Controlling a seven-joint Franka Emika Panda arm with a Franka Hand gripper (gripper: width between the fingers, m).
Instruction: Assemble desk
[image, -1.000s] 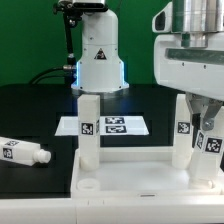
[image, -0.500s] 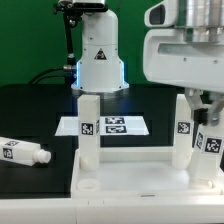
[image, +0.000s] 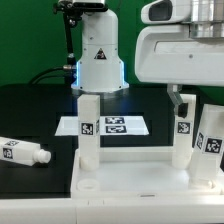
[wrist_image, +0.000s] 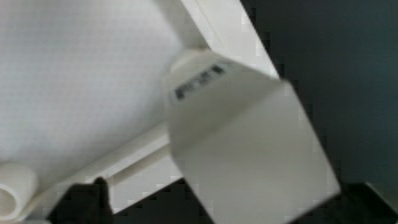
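Observation:
The white tabletop (image: 125, 170) lies tray-side up at the front. Three white legs stand in its corner sockets: one at the exterior view's left (image: 90, 125), one further back (image: 183, 125), one leaning at the right (image: 211, 140). A fourth leg (image: 25, 152) lies loose on the black table to the left. My gripper (image: 198, 100) hangs just above the right leg, open and holding nothing. In the wrist view the leg (wrist_image: 240, 150) stands between my dark fingers (wrist_image: 89, 200), clear of them, over the tabletop (wrist_image: 89, 80).
The marker board (image: 110, 126) lies flat behind the tabletop. The robot's white base (image: 100, 55) stands at the back. The arm's large white body (image: 185, 50) fills the upper right. A round socket (wrist_image: 15, 185) shows at the wrist view's edge.
My gripper has risen off the right leg and the arm has shifted toward the exterior view's left. The leg still leans in its socket.

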